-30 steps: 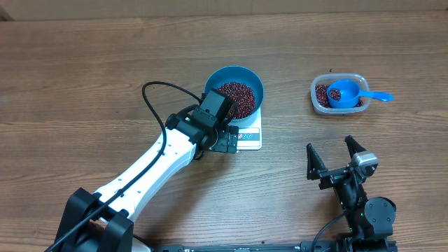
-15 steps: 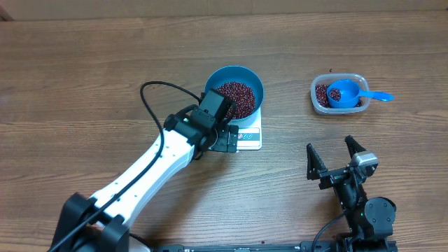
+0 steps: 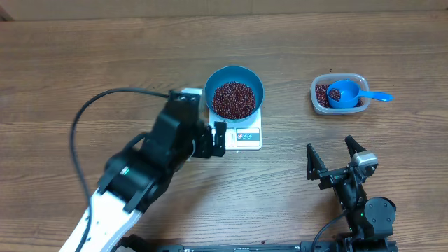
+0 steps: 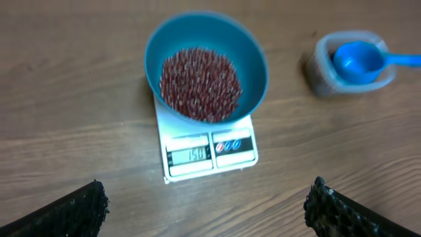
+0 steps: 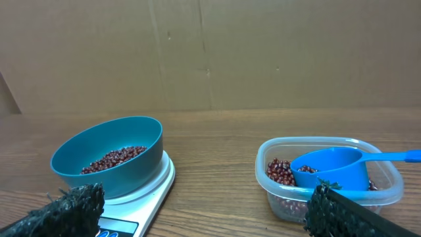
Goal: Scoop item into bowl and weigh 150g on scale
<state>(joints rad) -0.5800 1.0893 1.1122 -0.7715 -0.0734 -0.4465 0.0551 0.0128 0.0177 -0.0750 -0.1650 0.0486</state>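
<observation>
Beans [image 3: 233,100] lie in the bowl [image 3: 234,82] on the scale [image 3: 246,137], just ahead of the left gripper [image 3: 212,140], whose jaws gape wide and hold nothing. The right gripper [image 3: 329,145] is likewise open, well apart from the bowl. Only the left wrist view shows the scale's display (blurred, seemingly 150).

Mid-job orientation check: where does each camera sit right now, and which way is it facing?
Overhead: fixed above the table, looking straight down; both arms show, left gripper and right gripper open.
Left wrist: high on the left arm, looking down at the bowl on the scale; own fingers in the bottom corners.
Right wrist: low, facing level toward the tub and scoop; fingers likewise.
Shared: all see bowl and tub.
</observation>
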